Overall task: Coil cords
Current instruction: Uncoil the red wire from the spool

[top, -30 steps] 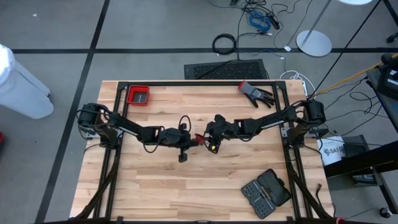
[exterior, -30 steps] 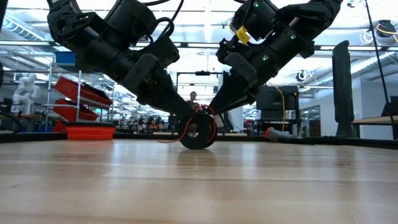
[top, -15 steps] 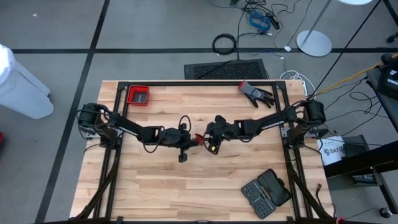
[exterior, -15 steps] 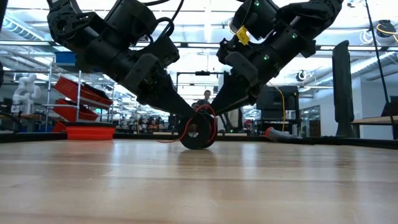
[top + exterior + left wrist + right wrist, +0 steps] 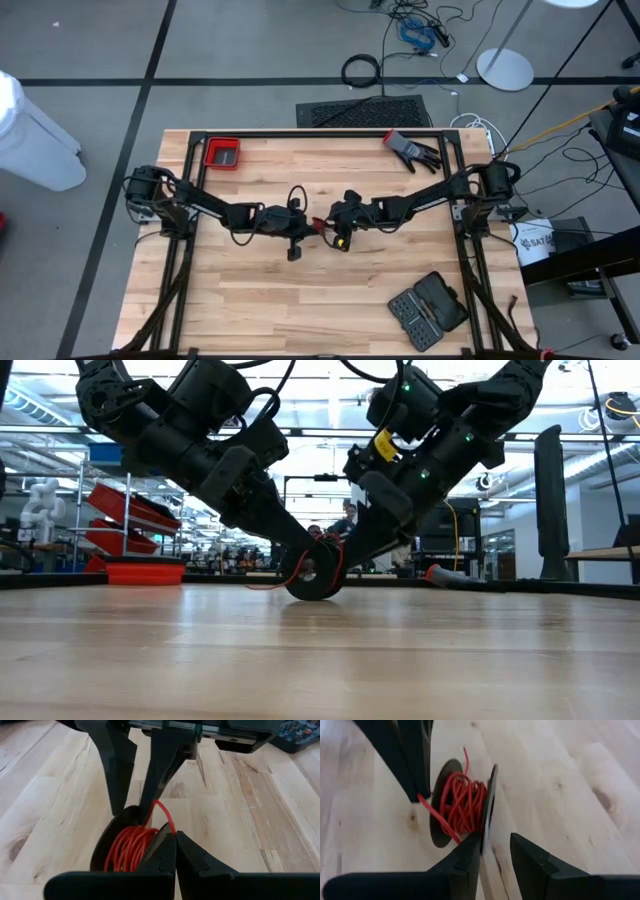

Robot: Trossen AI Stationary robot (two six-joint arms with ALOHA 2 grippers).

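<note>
A small spool [image 5: 312,575] of two black discs stands on its rim at the table's middle, with the thin red cord [image 5: 465,802] wound between them. My left gripper [image 5: 175,834] reaches it from the table's left and is shut on a strand of that cord. My right gripper [image 5: 495,845] comes slanting down from the table's right. It is open, with one finger on each side of the rim of the nearer disc [image 5: 491,795]. In the high view both grippers meet at the spool [image 5: 321,226]. My left gripper pinches one strand of the red cord [image 5: 169,821] between its shut fingertips, where a small loop rises out of the winding. The fingers slant down from the table's left. The spool stays on the table on its rim. My right gripper straddles the disc's rim [image 5: 487,837]; one finger [image 5: 467,857] lies close against it, and I cannot tell whether it touches.
A red tray [image 5: 222,153] sits at the far left of the table, and a black glove with a red cuff [image 5: 412,150] at the far right. A black tool case [image 5: 428,308] lies near the front right corner. Bare wood surrounds the spool.
My right gripper has come down and a little toward the table's left, closing in on the spool. My left gripper has kept still on the cord.
</note>
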